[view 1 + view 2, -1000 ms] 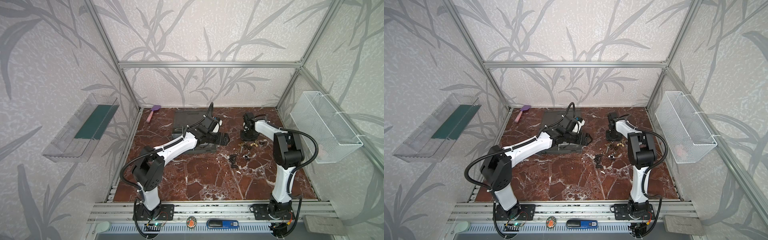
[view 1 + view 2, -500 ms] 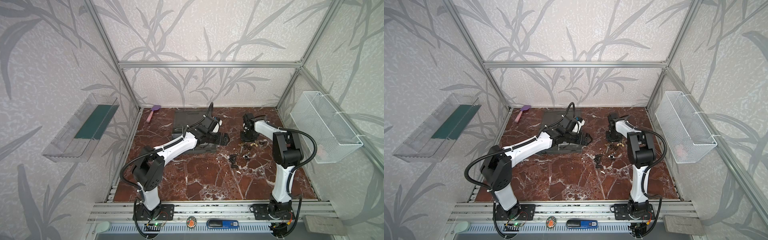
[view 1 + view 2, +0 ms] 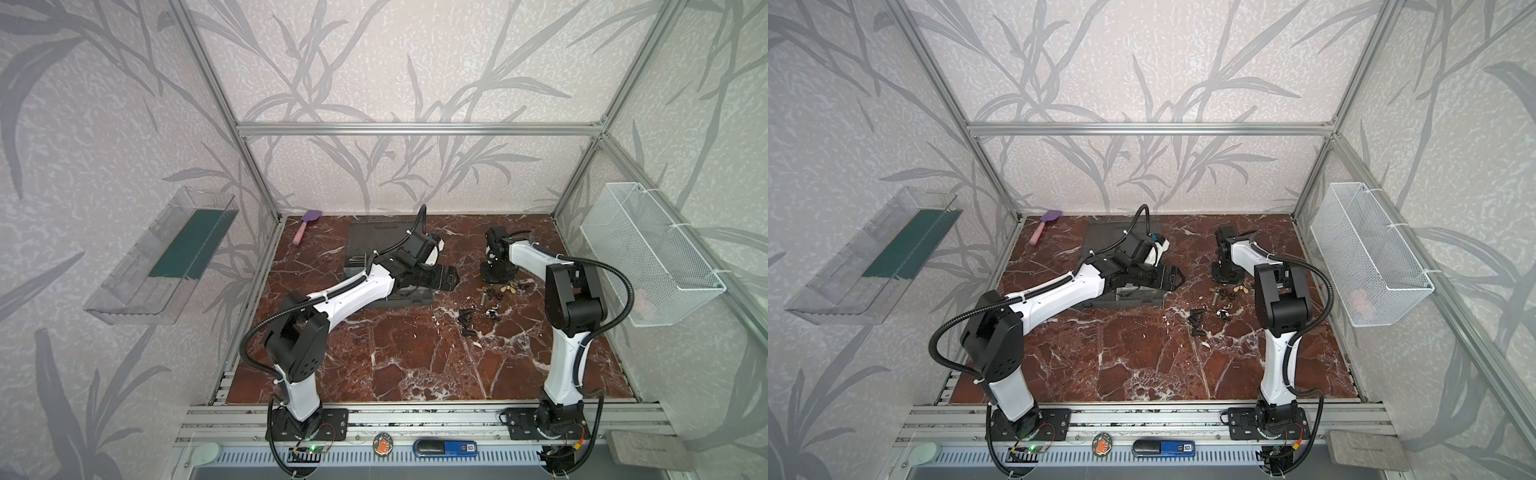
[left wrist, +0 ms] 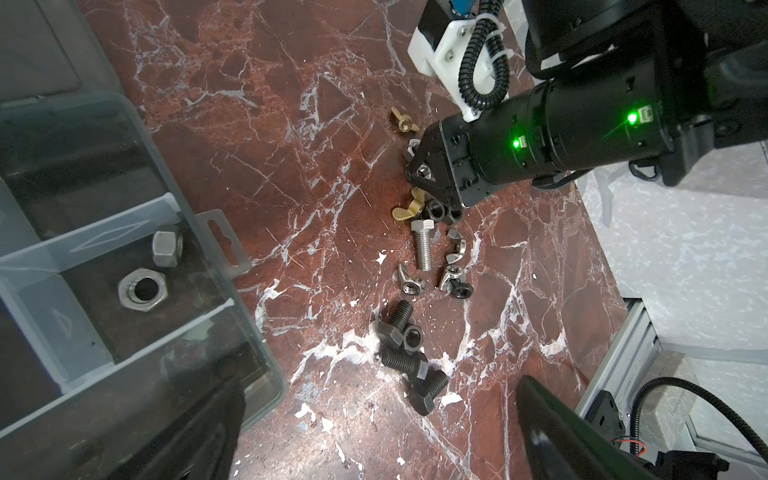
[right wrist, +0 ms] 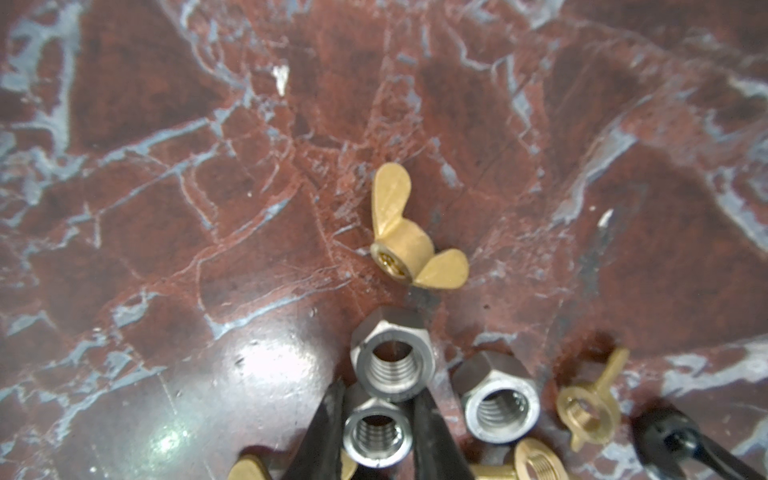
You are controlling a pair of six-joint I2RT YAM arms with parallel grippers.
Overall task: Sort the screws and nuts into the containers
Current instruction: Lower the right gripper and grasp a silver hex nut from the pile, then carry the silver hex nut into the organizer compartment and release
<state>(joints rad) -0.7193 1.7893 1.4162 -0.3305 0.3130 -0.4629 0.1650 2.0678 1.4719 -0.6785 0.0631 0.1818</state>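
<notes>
**Hazard: slipped grip and scattered fasteners at the heap**

Nearest the bases, black screws point(image 4: 411, 361) are seen loose on the table point(image 4: 291, 124). Beyond them, a silver hex nut point(image 5: 376, 436) is clamped by the right gripper point(image 5: 378, 399) inside the crowded heap point(image 3: 500, 291); an adjacent nut point(image 5: 392, 357) may be dragged, or the clamped one flicked away. Farthest back, the left gripper point(image 3: 451, 277) is held fully open and empty at the organizer case point(image 3: 374, 237) edge.

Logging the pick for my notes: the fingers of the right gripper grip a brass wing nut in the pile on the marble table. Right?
No: the fingers of the right gripper grip a silver hex nut, not a wing nut, in the pile on the marble table. The right wrist view shows it between them.
</notes>
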